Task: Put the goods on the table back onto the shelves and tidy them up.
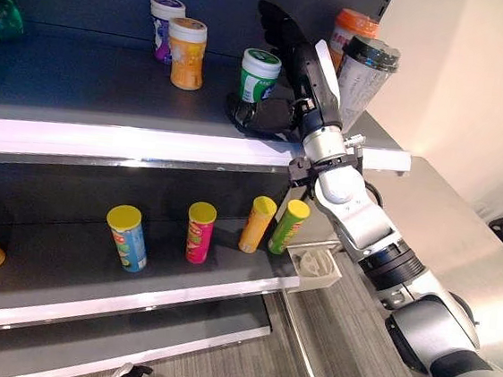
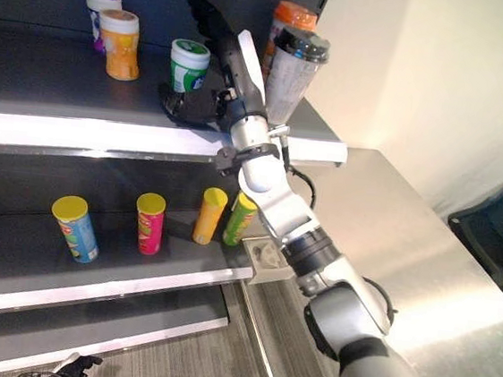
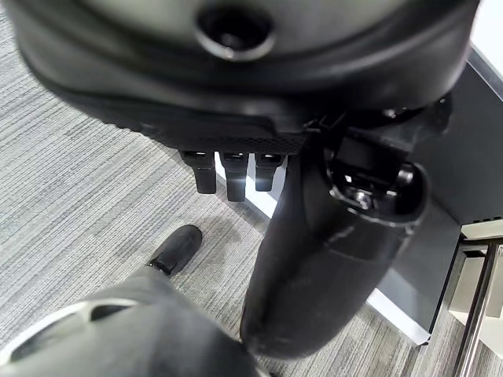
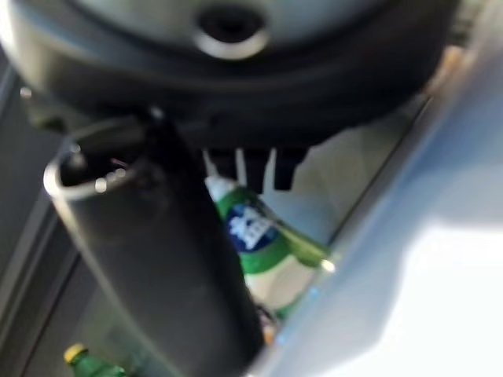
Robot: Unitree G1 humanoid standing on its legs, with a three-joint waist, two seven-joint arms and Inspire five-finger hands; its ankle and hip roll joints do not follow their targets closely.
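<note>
the right hand point(image 1: 289, 44) is up on the top shelf point(image 1: 104, 133), just beside the green-and-white jar point(image 1: 259, 74). its fingers are straight and spread, rising behind the jar, with the thumb low near the jar's base; it has hold of nothing. whether it touches the jar, i cannot tell.

taking that jar as the landmark: an orange-bodied jar point(image 1: 187, 53) and a purple-and-white jar point(image 1: 165, 23) stand further in along the same shelf, away from the hand. a tall clear tumbler with a dark lid point(image 1: 364, 74) and an orange-lidded tub point(image 1: 352, 28) stand on the jar's other side, close against the forearm. on the shelf below the jar, five snack tubes lean: two orange, one blue point(image 1: 127, 237), one pink point(image 1: 199, 232) and one green point(image 1: 288, 226).

the left hand point(image 3: 236, 169) hangs low over the grey carpet, fingers relaxed and empty.

the main risk, as i judge it, is the tumbler: it sits near the shelf's end, and a sideways sweep of the arm could tip it off. a hasty pull of the open fingers could also topple the green-and-white jar or shove it toward the shelf's front lip. the leaning tubes below look easy to upset if the elbow drops.
</note>
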